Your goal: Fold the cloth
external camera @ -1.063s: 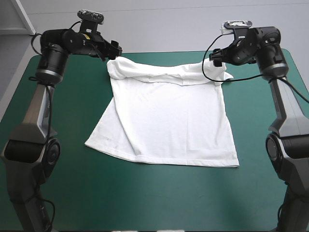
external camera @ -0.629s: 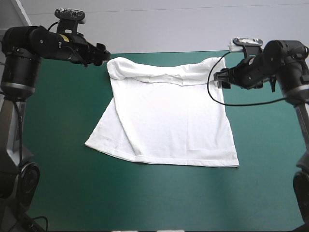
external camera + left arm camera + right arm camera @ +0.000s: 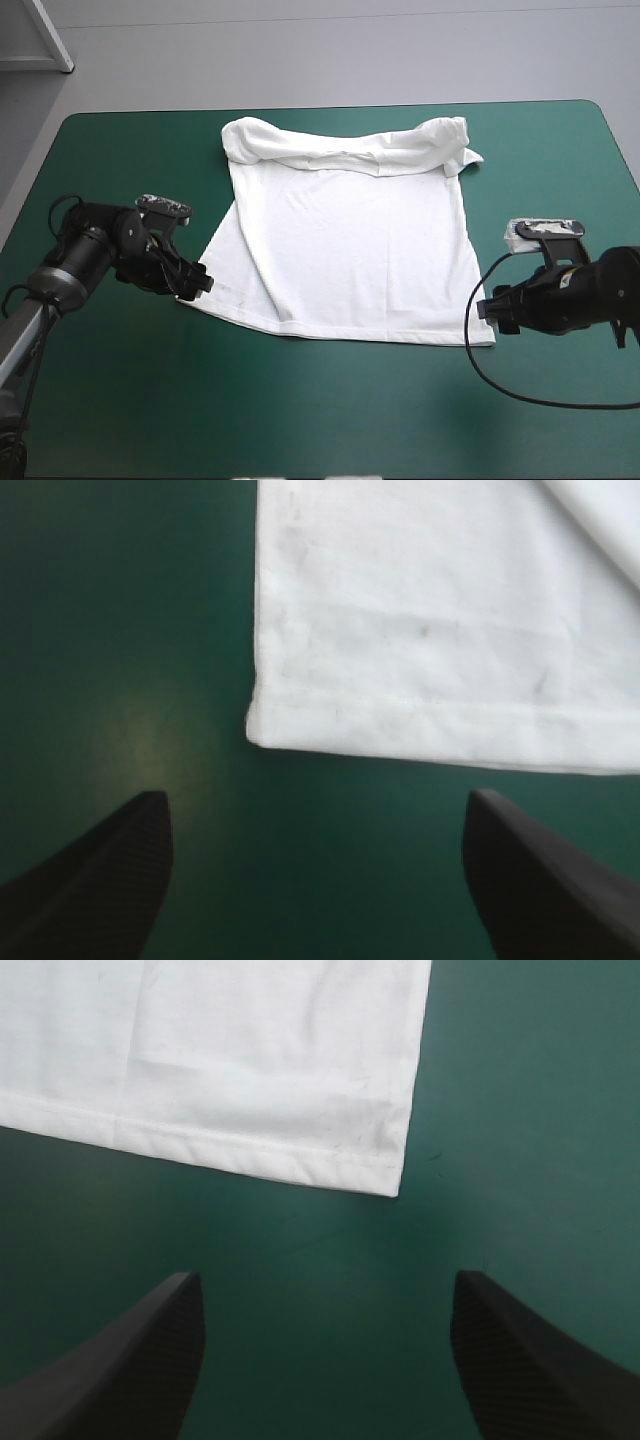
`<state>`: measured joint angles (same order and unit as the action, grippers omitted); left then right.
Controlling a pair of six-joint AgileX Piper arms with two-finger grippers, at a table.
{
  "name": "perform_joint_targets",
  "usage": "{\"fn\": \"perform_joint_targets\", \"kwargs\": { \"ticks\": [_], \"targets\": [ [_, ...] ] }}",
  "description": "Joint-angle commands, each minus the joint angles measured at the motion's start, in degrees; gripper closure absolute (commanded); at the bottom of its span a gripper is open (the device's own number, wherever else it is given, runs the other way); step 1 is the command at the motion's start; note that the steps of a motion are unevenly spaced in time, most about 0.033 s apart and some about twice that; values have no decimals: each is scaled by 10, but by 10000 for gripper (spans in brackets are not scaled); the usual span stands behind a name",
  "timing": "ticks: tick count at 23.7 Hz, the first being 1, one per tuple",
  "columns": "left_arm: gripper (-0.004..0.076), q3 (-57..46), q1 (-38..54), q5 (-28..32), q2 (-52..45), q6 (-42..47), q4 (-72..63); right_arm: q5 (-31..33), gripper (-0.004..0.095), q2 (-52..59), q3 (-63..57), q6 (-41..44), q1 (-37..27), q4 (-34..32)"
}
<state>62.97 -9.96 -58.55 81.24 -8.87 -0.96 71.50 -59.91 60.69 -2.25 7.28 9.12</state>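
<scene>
The white T-shirt [image 3: 345,240] lies spread on the teal-green cover, its top part folded over along the far edge. My left gripper [image 3: 198,284] is low beside the shirt's near left hem corner [image 3: 262,730], open, with only cover between its fingers. My right gripper [image 3: 487,312] is well above the cover beside the near right hem corner [image 3: 385,1175], open too, with the corner just ahead of it. Neither gripper touches the shirt.
Bare teal-green cover [image 3: 320,410] runs along the near side of the table and on both flanks of the shirt. The table's far edge lies just beyond the folded-over top of the shirt.
Both arms have swung down from the shirt's far corners to the near hem corners. The shirt's folded top stays where it was left.
</scene>
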Motion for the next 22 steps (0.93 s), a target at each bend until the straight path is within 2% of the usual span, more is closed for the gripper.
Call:
{"fn": "perform_joint_targets", "kwargs": {
  "ticks": [1,6,9,12,18,19,22],
  "targets": [
    [144,-37,-2,101,-12,17,0,1,261,34,-6,-6,1,5],
    [144,-41,-2,134,70,19,4,2,266,39,-12,-6,1,13],
    [163,-41,-2,130,116,15,-17,1,314,38,-12,-6,1,13],
    [316,-41,-2,130,124,10,-40,-20,331,38,-19,-6,1,13],
    [696,-41,-2,119,124,10,-51,-82,332,34,-61,-6,1,13],
    [732,-41,-2,118,124,10,-51,-91,332,30,-72,-6,1,13],
    [734,-41,-2,109,124,10,-51,-120,332,7,-102,-6,1,13]
  ]
}}
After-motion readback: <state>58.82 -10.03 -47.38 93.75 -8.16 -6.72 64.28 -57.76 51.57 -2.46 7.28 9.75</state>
